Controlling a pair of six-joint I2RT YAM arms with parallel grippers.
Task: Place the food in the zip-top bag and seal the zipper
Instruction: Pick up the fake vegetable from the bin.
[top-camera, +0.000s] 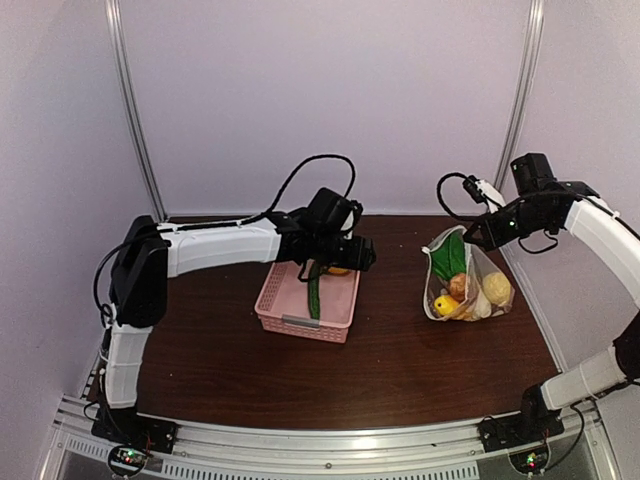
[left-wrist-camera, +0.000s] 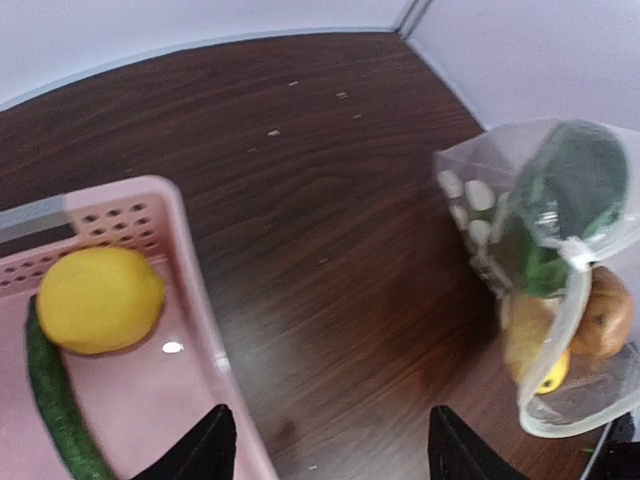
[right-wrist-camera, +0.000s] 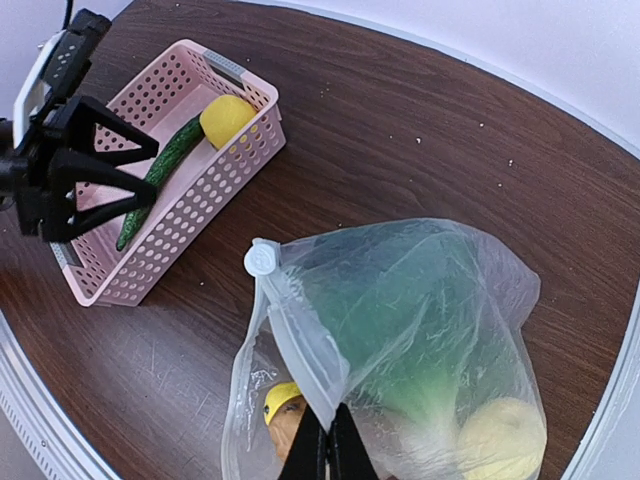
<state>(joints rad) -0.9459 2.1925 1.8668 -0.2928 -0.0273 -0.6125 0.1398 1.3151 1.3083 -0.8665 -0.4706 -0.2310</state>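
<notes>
The right gripper (right-wrist-camera: 328, 452) is pinched closed on the mouth edge of the zip-top bag (right-wrist-camera: 420, 330). It lifts that rim so the bag hangs upright with its mouth gaping, I judge to keep it open for loading. Inside sit the green leafy vegetable (right-wrist-camera: 400, 310), a brown round one (left-wrist-camera: 605, 320) and some yellow pieces. The zipper (right-wrist-camera: 295, 345) runs unsealed down from its white slider (right-wrist-camera: 262, 260). At 9 o'clock of the bag in the top view, well apart on the table (top-camera: 300, 385), stands the pink basket (top-camera: 300, 325). It holds a lemon (left-wrist-camera: 100, 300) and the long cucumber (left-wrist-camera: 60, 400). The left gripper (left-wrist-camera: 330, 455) hovers over the basket's 3 o'clock wall, jaws spread wide with nothing between them, probably ready to drop onto one of those two pieces. The job looks well along: two pieces to carry over, then the seal to press
</notes>
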